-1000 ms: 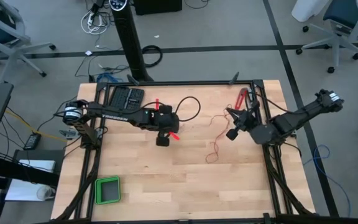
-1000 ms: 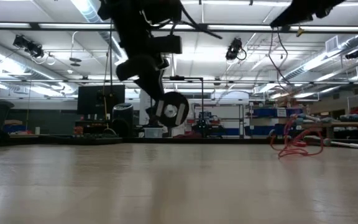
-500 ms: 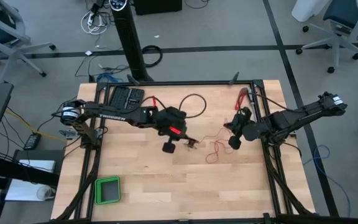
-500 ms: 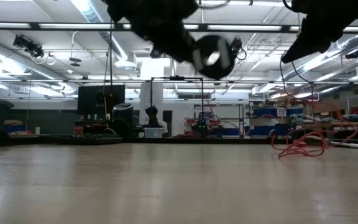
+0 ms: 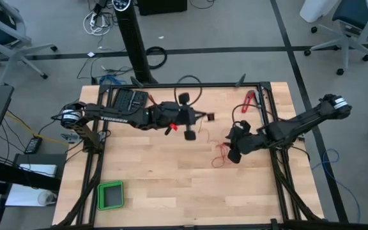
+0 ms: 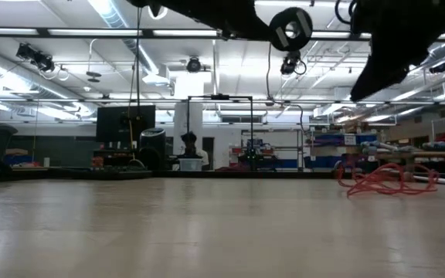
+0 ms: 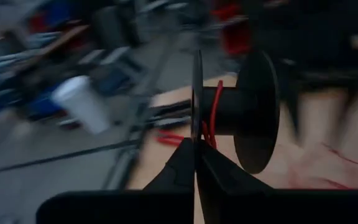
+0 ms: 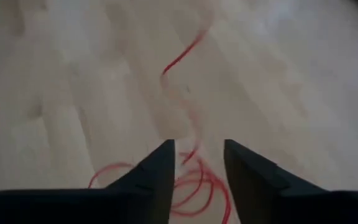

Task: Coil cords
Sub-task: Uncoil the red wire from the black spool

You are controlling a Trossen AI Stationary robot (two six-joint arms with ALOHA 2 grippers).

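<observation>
The red cord (image 5: 218, 155) lies as a loose tangle right of the table's middle, a low heap in the low view (image 6: 381, 179). A few turns of it sit on the core of a small black spool (image 5: 209, 116), which shows high up in the low view (image 6: 290, 27). My left gripper (image 5: 203, 117) points level toward the table's right and is shut on that spool (image 7: 253, 112). My right gripper (image 5: 231, 156) slants down well above the tangle. It is open (image 8: 197, 155), with loops of the cord (image 8: 194, 183) on the wood below and between its fingers. My left gripper pinches the thin rim of one spool flange (image 7: 197, 124) between its two fingertips. The fingers come level from the table's left. The spool is lifted well clear of the table, its axis across the fingers, with red turns on its core (image 7: 211, 121).
A red-handled tool (image 5: 248, 100) lies at the far right by the black frame rail. A black ribbed tray (image 5: 130, 99) sits at the far left and a green box (image 5: 110, 195) at the near left. Bare wood fills the near half.
My left gripper has swung from pointing down to nearly level, carrying the spool up and toward the table's right and far edge. My right gripper has sunk toward the near edge, over the tangle. The strand that hung up from the heap now lies on the table.
</observation>
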